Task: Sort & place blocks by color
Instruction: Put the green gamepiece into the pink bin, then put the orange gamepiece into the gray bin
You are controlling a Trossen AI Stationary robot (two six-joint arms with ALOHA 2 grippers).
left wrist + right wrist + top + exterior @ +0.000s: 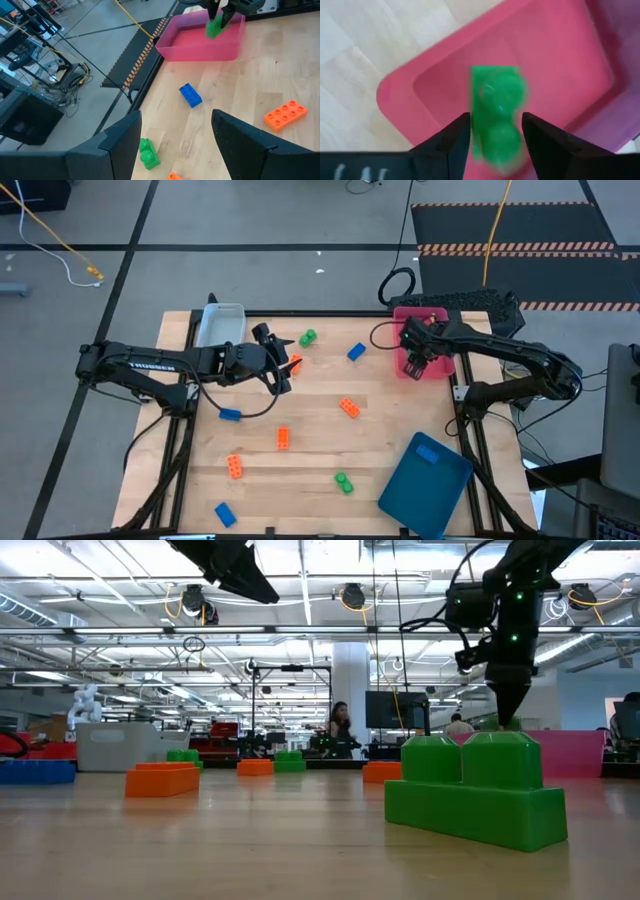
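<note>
Small studded blocks lie flat on the wooden table: green (307, 337), blue (356, 352), orange (349, 407), and more toward the near edge. My right gripper (418, 360) hangs over the pink tray (435, 320), letting go of a green block (495, 115). My left gripper (281, 368) hovers open, mid-table, beside an orange block (294, 363). Past its fingers, the left wrist view shows a green block (148, 154), a blue one (190, 95) and an orange one (285, 114). The low view shows the right fingertips beyond a near green block (475, 790). My right gripper is letting the green block (214, 27) go from between its two fingers, which are opening. The fingers point down from above. The block is falling toward the pink tray's floor (560, 65) and shows blurred in the right wrist view.
A pale-blue tray (220, 325) sits at the far left corner and a dark-teal tray (425, 470) at the near right. Near-edge blocks: orange (283, 438), orange (234, 467), green (343, 482), blue (224, 514), blue (230, 415). A person stands in the room beyond (340, 725).
</note>
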